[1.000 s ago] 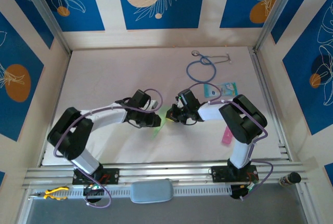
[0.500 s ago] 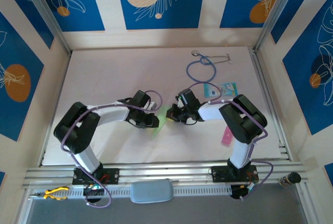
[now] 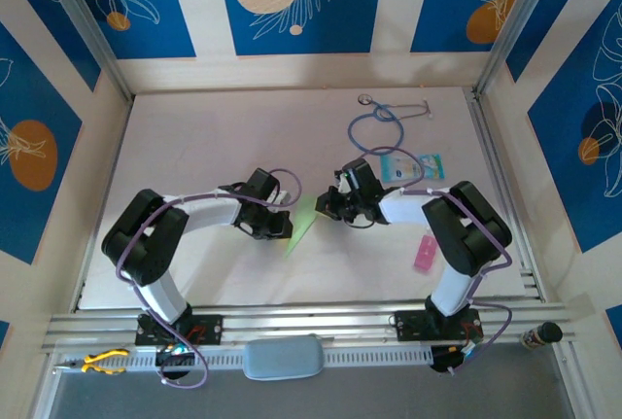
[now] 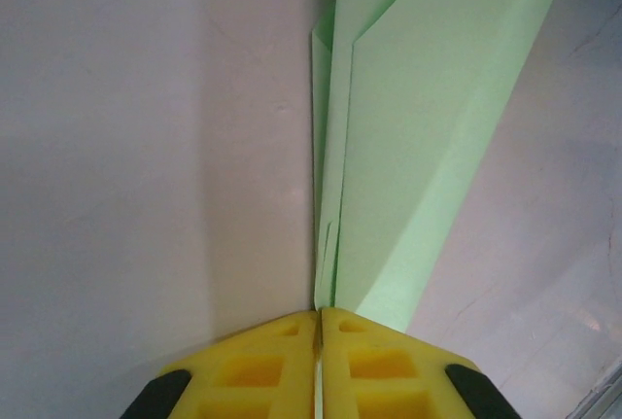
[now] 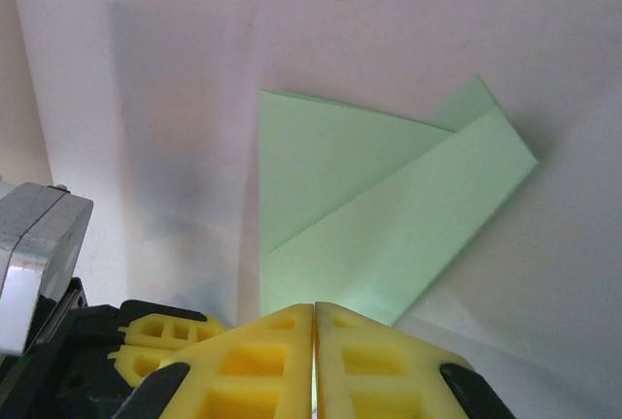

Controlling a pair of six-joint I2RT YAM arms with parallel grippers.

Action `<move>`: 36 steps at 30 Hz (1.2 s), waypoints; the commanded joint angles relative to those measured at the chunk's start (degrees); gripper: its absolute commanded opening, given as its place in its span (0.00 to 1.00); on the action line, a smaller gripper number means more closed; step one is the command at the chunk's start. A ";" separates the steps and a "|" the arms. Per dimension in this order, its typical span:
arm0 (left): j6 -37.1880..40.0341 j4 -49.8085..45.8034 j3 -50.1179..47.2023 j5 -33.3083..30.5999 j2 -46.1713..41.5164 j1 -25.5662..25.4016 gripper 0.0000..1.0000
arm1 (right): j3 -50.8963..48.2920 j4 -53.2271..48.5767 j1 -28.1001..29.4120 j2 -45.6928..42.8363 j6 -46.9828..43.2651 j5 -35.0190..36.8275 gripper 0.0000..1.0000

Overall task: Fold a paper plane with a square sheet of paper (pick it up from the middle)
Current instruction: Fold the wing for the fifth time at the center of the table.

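Left gripper: yellow fingers pressed together, clamped on the folded edge of the paper plane. The layers stand edge-on and run straight into the seam between the fingers.

Right gripper: fingers together too. The plane's near edge reaches the tips, can't tell if it's actually pinched. From that wrist the paper reads as a light-green triangle with one long flap folded over it.

Top view: plane is a slim green sliver between the two grippers, mid-table, pointed end toward the near edge. White table.

Far right: stethoscope, with a teal-and-white card just near of it. Print on the card is too small to read. Pink strip sits beside the right arm. Yellow-handled pliers lie on the front rail, left.
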 commanded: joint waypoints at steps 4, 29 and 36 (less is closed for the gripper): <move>0.42 -0.07 -0.94 0.34 2.63 -0.44 0.08 | 3.76 -1.69 -1.16 5.47 -1.12 -1.05 0.08; -7.17 8.18 -4.81 3.95 -2.34 -0.44 0.12 | 4.30 -4.73 -6.92 -0.05 -0.55 -2.44 0.15; -6.18 5.85 -3.62 3.71 -5.29 0.76 0.21 | -1.46 -5.25 -2.23 -4.40 1.64 -0.46 0.18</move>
